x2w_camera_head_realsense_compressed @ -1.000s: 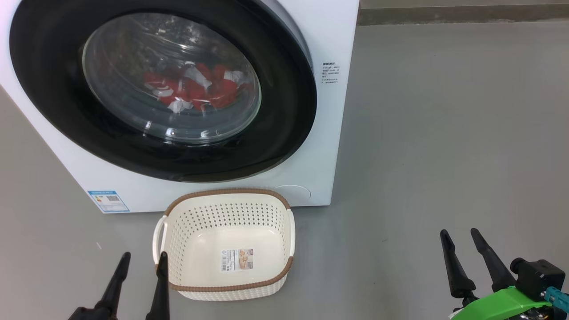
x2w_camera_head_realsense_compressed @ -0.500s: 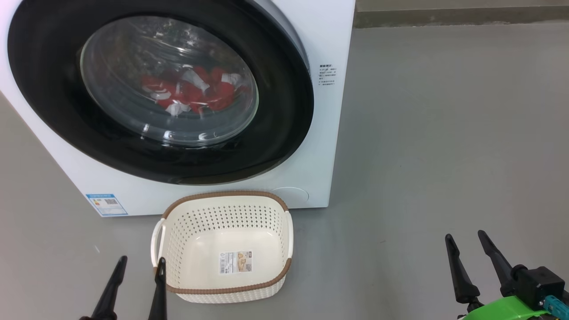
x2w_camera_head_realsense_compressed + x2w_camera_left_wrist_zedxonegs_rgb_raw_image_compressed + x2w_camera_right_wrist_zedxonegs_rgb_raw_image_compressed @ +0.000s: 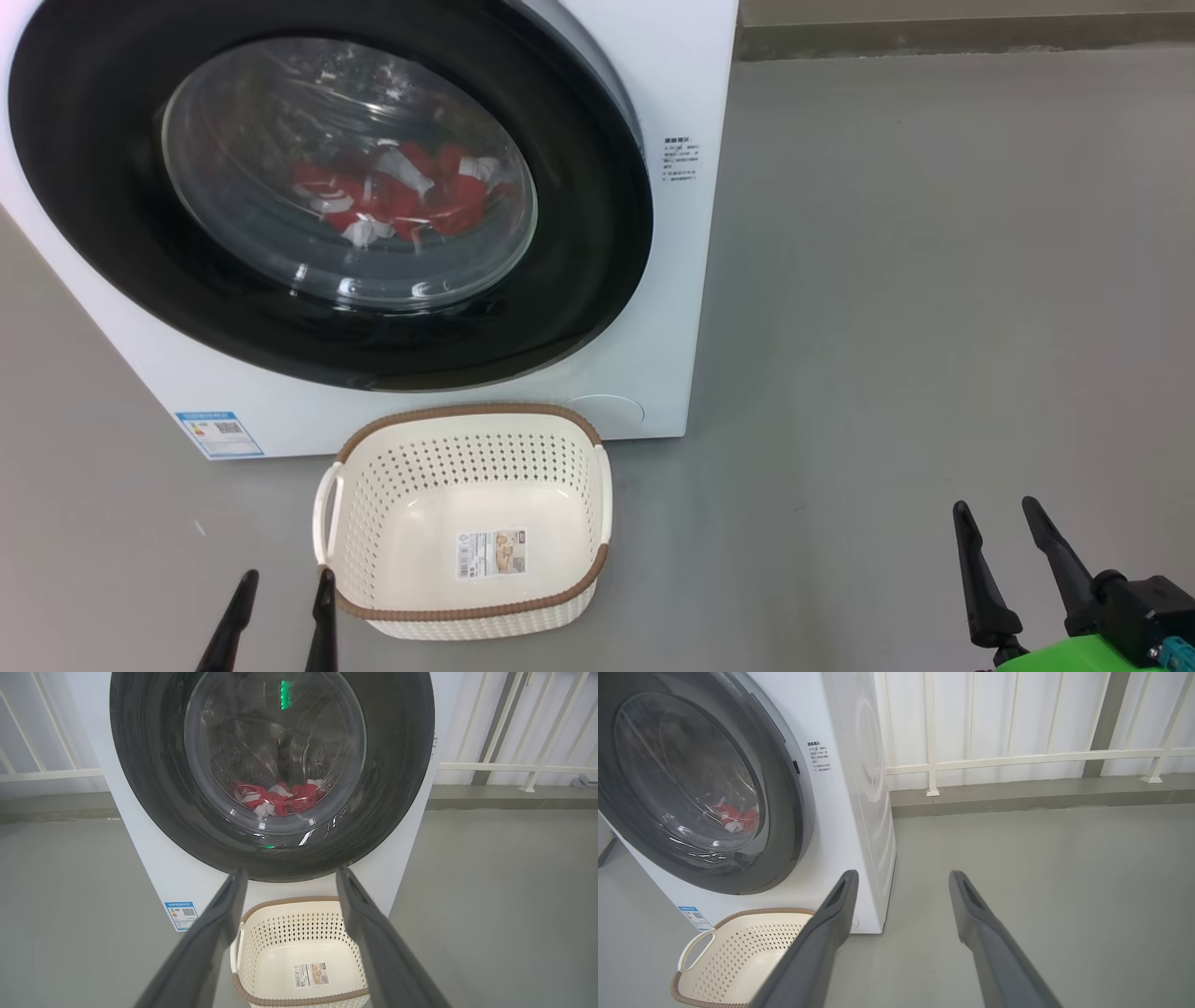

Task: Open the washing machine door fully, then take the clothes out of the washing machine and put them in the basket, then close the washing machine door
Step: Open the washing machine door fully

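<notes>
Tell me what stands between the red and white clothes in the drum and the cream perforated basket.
The round black-ringed glass door covers the white washing machine's opening, with the clothes behind it. The basket itself sits open below on the floor.

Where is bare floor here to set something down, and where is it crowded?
Free: the wide grey floor right of the washing machine and the basket. Also left of the basket, beside the left gripper. Crowded: between basket and machine, under the door.

washing machine door (image 3: 583, 233) top cut off, printed text (image 3: 680, 159) unreadably small, clothes (image 3: 401, 201) blurred behind glass
</notes>
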